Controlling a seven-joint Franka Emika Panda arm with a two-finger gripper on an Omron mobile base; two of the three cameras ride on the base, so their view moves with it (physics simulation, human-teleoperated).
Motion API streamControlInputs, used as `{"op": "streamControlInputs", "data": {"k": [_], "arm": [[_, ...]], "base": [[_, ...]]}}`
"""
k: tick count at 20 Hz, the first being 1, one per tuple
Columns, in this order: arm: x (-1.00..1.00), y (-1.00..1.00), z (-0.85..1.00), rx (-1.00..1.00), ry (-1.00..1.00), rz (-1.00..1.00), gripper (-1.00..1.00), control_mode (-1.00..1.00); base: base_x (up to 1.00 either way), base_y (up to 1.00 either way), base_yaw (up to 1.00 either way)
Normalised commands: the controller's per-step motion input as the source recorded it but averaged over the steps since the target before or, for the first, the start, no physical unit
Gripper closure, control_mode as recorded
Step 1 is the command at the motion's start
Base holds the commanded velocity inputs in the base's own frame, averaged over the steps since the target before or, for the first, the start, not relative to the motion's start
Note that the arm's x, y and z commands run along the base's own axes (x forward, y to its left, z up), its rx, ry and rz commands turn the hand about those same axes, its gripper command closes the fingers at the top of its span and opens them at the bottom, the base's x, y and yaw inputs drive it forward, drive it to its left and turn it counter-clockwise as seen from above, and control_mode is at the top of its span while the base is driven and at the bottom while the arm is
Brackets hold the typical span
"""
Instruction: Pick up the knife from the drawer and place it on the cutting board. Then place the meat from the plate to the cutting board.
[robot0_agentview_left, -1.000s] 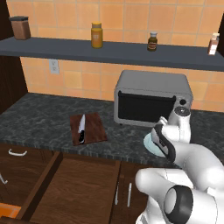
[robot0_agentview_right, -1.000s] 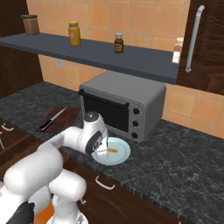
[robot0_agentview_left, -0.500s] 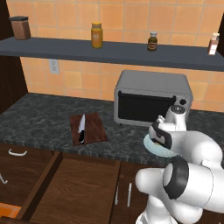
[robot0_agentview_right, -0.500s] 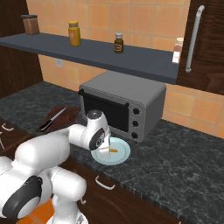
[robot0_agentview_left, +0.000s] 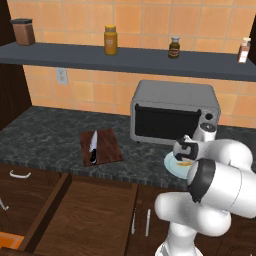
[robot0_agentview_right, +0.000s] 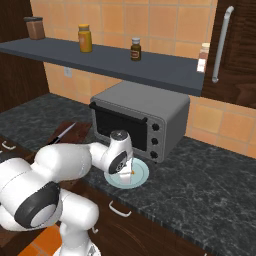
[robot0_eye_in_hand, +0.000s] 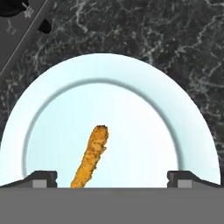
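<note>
Meat on the plate, tool spread wide just above it.

The meat (robot0_eye_in_hand: 91, 156), a thin orange-tan strip, lies inside the pale plate (robot0_eye_in_hand: 52, 100), its lower end between the tool's (robot0_eye_in_hand: 112, 177) two dark tips, which stand wide apart and grip nothing. The plate sits on the dark marbled worktop (robot0_agentview_right: 210, 180) in front of the grey toaster oven (robot0_agentview_right: 145, 117). Further along the worktop, the knife (robot0_agentview_left: 93, 148) rests lengthwise on the cutting board (robot0_agentview_left: 106, 146). Below the worktop's edge, the drawer (robot0_agentview_left: 85, 215) stands pulled open.
</note>
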Motion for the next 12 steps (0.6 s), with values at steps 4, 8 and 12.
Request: {"op": "streamControlInputs", "data": {"k": [4, 8, 12], "arm": [[0.18, 0.02, 0.0, 0.03, 0.05, -0.04, -1.0, -1.0], [0.15, 0.0, -0.16, 0.0, 0.04, -0.04, -1.0, -1.0], [0.09, 0.0, -0.26, 0.0, 0.03, -0.04, -1.0, -1.0]], "base": [[0.0, 0.0, 0.0], [0.0, 0.0, 0.0], [0.0, 0.0, 0.0]]}}
